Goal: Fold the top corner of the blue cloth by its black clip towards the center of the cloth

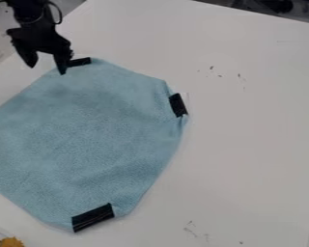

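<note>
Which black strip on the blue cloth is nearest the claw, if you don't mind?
The top strip on the cloth, beside the claw; the right strip and bottom strip lie farther off.

- arm (27,8): black, enters from the top edge near the upper left corner, angled down
- thin loop (58,10), dark, curves out beside the wrist (32,18)
- gripper (47,70): black, hangs below the wrist, pointing down, tilted slightly toward the view's right
- fingers (60,62) spread, clear gap between tips, right-hand tip in view sits slightly lower
</note>
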`<state>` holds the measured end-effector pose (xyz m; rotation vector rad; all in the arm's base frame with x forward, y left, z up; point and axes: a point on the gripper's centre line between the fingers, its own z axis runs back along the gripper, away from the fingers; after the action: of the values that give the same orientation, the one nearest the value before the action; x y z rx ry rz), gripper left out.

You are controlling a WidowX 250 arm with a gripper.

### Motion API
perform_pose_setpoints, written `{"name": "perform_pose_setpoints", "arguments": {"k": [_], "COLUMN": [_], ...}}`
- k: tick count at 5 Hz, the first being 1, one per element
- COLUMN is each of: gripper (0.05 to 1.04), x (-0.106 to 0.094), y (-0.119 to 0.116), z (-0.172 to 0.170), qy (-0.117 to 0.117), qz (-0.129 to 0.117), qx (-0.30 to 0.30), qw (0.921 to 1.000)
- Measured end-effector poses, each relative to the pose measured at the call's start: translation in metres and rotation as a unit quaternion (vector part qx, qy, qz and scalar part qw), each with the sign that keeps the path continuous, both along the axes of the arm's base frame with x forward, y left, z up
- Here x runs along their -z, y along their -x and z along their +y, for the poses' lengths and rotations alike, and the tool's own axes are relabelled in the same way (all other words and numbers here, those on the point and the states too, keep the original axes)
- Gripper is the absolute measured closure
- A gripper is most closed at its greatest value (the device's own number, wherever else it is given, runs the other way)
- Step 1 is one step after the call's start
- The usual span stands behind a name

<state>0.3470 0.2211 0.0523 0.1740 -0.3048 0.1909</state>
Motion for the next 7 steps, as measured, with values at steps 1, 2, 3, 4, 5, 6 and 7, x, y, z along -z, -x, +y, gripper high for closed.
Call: {"name": "perform_pose_setpoints", "arguments": {"k": [1, 2, 3, 4, 5, 6, 7], "gripper": [0.083, 0.083, 0.083, 0.083, 0.083, 0.083, 0.135], "x": [0.005, 0.008, 0.010, 0.023, 0.027, 0.032, 0.034], "y": [-0.036, -0.053, -0.059, -0.065, -0.074, -0.079, -0.080], "z": [0.001, 0.003, 0.006, 0.007, 0.004, 0.006, 0.006], "qy": [-0.002, -0.013, -0.011, -0.013, -0.009, -0.009, -0.007], "qz": [-0.005, 0.003, 0.006, 0.015, 0.020, 0.022, 0.025], "qx": [0.027, 0.044, 0.048, 0.060, 0.071, 0.075, 0.074], "qw": [0.9996, 0.9990, 0.9988, 0.9980, 0.9972, 0.9969, 0.9969]}}
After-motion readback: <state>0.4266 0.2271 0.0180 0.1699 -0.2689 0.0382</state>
